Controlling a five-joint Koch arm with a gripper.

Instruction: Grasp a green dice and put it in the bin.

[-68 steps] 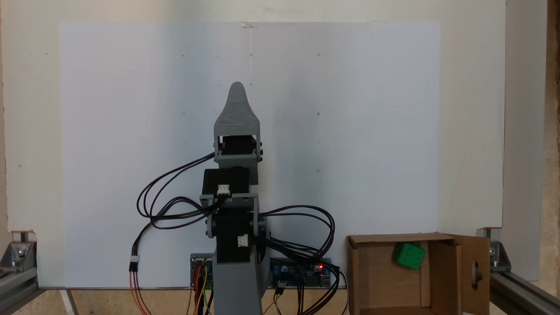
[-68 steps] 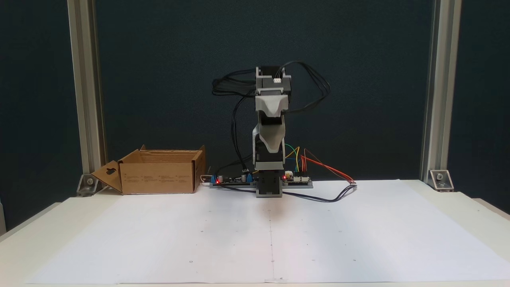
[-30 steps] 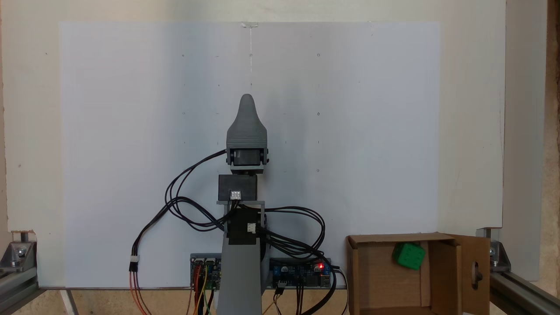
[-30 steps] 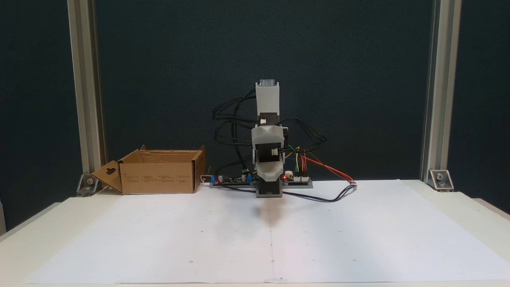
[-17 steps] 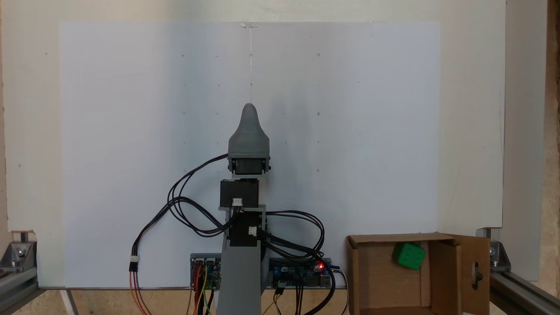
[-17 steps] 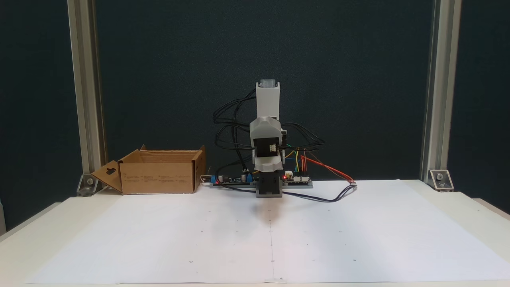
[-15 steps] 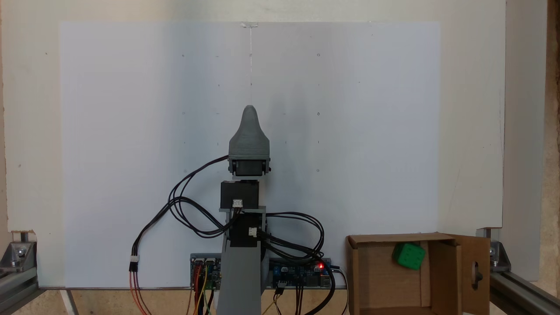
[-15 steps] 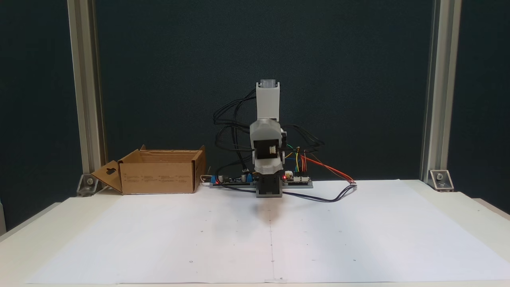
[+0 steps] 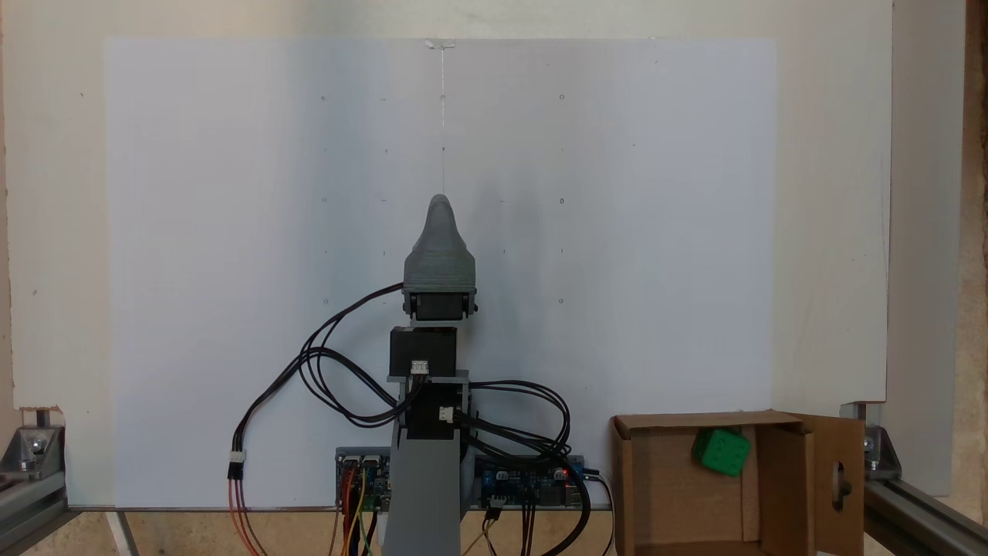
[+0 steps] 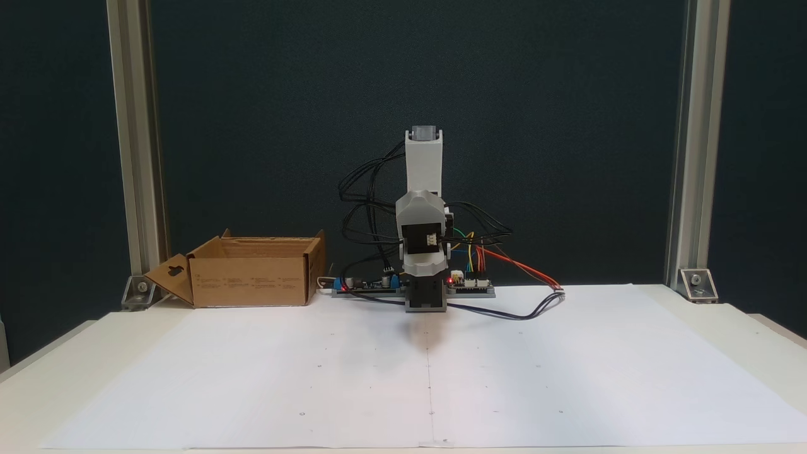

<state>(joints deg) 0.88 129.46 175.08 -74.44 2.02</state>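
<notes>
Since the green dice (image 9: 722,452) already lies inside the bin (image 9: 631,494) at the worktop's near right corner, well apart from the folded gripper (image 9: 440,202), which is partly open.

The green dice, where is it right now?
The green dice lies inside the cardboard box, near its top right corner in the fixed view from above. The box sits at the lower right, beside the arm's circuit boards.
</notes>
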